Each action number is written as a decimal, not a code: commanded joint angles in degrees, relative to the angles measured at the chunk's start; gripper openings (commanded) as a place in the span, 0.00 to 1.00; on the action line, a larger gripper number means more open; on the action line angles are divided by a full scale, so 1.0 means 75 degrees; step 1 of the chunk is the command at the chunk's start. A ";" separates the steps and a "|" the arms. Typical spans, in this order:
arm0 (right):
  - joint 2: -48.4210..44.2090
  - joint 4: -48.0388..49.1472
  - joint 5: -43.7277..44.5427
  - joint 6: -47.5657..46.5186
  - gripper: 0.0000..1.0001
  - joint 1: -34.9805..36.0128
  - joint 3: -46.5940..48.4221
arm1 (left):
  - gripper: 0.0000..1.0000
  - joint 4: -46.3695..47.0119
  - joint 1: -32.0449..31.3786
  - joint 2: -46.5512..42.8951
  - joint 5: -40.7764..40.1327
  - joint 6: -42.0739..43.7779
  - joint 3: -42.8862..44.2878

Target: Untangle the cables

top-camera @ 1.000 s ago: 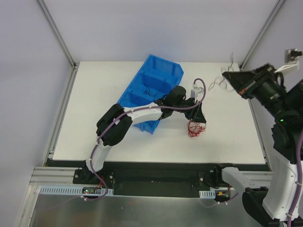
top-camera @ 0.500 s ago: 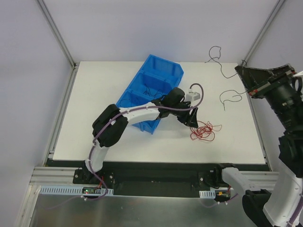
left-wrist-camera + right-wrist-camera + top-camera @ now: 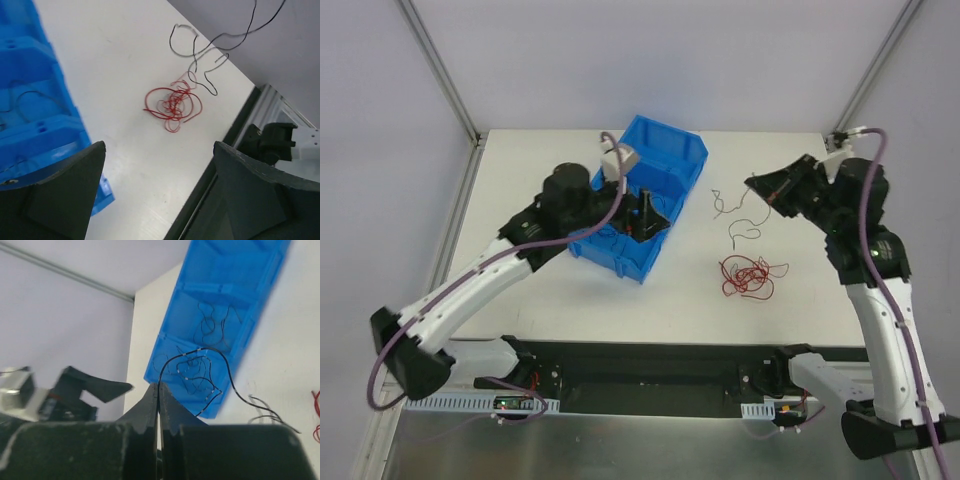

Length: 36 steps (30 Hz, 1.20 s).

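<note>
Smooth blue plastic bin [image 3: 670, 150], matt white desk [image 3: 550, 290], plastic-sheathed red cables [image 3: 748, 275] and black cable [image 3: 200, 349], dull metal frame rail [image 3: 438, 70]

White matte tabletop [image 3: 800, 290] under soft, even light. Enclosed at back and sides by plain pale lilac-grey walls [image 3: 650, 60]. Aluminium posts [image 3: 439, 70] rising from both far corners; aluminium strip [image 3: 447, 250] along left table edge. Black rail [image 3: 650, 375] across near edge, white slotted duct [image 3: 450, 402] and brushed metal sheet [image 3: 650, 445] below it.
</note>
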 commanded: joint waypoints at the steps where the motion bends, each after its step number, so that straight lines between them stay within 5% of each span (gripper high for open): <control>1: 0.0571 0.1351 0.0714 0.0578 0.00 0.1191 -0.0639 | 0.90 -0.0935 0.0228 -0.1799 -0.2112 0.0472 -0.0802; 5: 0.1730 0.2710 0.0576 0.1679 0.00 0.2293 -0.1121 | 0.93 -0.1510 0.0299 -0.3090 -0.3671 0.0742 -0.1178; 11: 0.3523 0.3040 0.0283 0.2324 0.00 0.3162 -0.0313 | 0.96 -0.1932 0.0299 -0.4204 -0.5208 0.0906 -0.1378; 19: 0.5153 0.3509 0.0001 0.3345 0.00 0.3409 0.0390 | 0.96 -0.2401 0.0311 -0.4838 -0.5667 0.1000 -0.1202; 28: 0.6068 0.3042 -0.0174 0.2667 0.07 0.3936 0.0589 | 0.98 -0.2543 0.0299 -0.4628 -0.5796 0.1024 -0.1191; 30: 0.6267 0.2947 -0.0408 0.2468 0.16 0.3936 0.0765 | 0.99 -0.2554 0.0299 -0.4429 -0.5668 0.1035 -0.1120; 36: 0.6211 0.1263 -0.0833 0.0524 0.68 0.3890 0.1703 | 0.99 -0.2449 0.0299 -0.3645 -0.5257 0.1000 -0.1003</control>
